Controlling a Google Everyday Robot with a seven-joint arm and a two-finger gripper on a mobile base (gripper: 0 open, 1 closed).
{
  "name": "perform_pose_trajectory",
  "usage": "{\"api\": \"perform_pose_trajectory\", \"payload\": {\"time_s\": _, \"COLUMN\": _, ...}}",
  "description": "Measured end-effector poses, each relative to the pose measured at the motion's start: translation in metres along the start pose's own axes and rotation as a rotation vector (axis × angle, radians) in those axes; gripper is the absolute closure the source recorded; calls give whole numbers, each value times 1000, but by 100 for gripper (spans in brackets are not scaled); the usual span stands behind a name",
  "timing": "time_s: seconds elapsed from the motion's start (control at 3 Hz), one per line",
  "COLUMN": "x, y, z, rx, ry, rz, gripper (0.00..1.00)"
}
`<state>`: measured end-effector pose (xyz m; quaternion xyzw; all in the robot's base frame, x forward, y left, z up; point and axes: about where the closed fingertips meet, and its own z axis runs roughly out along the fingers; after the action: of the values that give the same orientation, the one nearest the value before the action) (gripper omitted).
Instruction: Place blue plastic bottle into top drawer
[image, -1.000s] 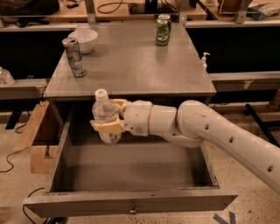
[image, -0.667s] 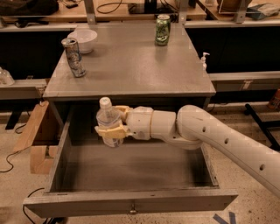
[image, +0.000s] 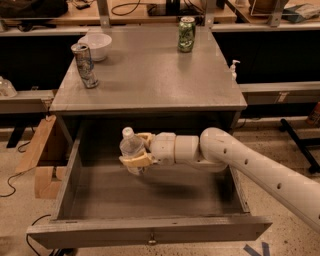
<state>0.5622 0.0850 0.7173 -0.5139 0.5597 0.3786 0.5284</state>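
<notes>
The blue plastic bottle (image: 131, 147), clear with a white cap, stands upright in my gripper (image: 136, 150). The gripper's tan fingers (image: 135, 161) are shut around its body. I hold it over the left middle of the open top drawer (image: 150, 232), just in front of the cabinet top's front edge and above the drawer floor. The drawer is pulled fully out, and its small knob (image: 151, 241) shows at the front centre. My white arm (image: 250, 162) reaches in from the right.
On the cabinet top (image: 150, 75) stand a silver patterned can (image: 85, 65), a white bowl (image: 95, 46) and a green can (image: 186, 34). Cardboard pieces (image: 42, 160) lean on the floor at the left. A small white pump bottle (image: 233, 69) stands to the right.
My gripper has moved the bottle lower and a little to the right, further down into the open drawer.
</notes>
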Motion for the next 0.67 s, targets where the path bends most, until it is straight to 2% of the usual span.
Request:
{"api": "perform_pose_trajectory", "payload": {"time_s": 0.33, "x": 43, "y": 11, "z": 12, "rx": 2, "ry": 16, "rz": 45, "gripper": 100}}
{"api": "perform_pose_trajectory", "payload": {"time_s": 0.67, "x": 40, "y": 11, "z": 13, "rx": 6, "ry": 19, "rz": 54, "gripper": 100}}
